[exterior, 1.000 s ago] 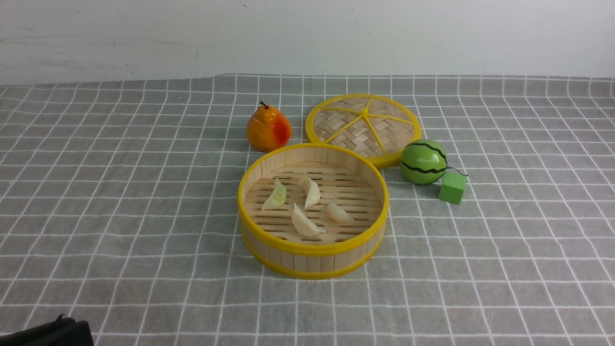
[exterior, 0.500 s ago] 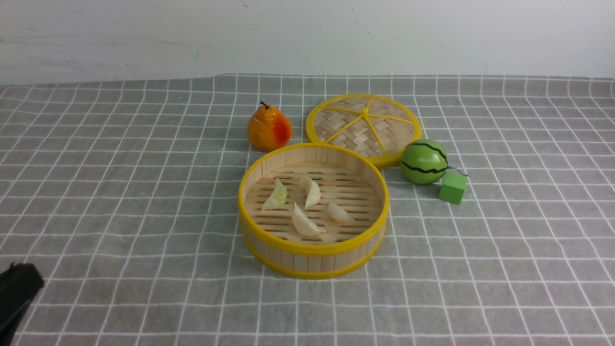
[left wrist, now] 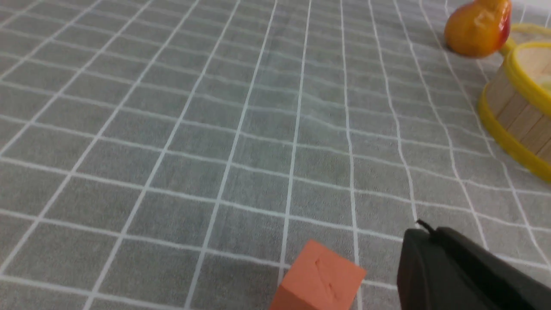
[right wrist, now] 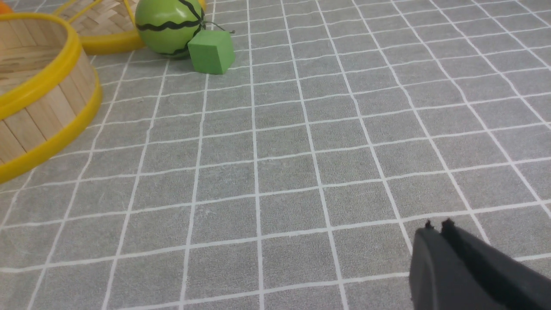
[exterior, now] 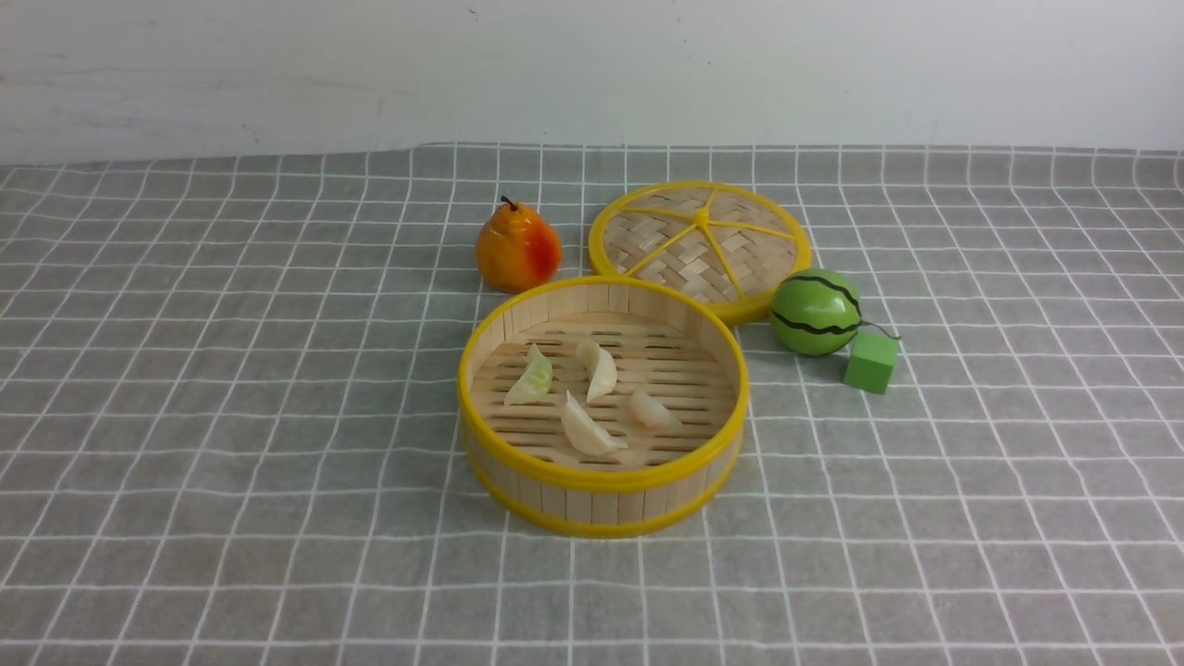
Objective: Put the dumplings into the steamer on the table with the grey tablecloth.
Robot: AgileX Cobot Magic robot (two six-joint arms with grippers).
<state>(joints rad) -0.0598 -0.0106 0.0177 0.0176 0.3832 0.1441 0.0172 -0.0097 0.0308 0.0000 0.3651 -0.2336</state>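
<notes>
1. Your left gripper (left wrist: 424,232) is pressed together, holding nothing, over the grey tablecloth (exterior: 231,388) beside an orange cube (left wrist: 320,282).
2. Your right gripper (right wrist: 437,230) is pressed together too, empty.
3. You'll find all four dumplings (exterior: 587,393) inside the steamer (exterior: 601,476) at the table's centre.
4. The pear (exterior: 518,248) sits at the steamer's eleven o'clock, the lid (exterior: 700,245) at one.
</notes>
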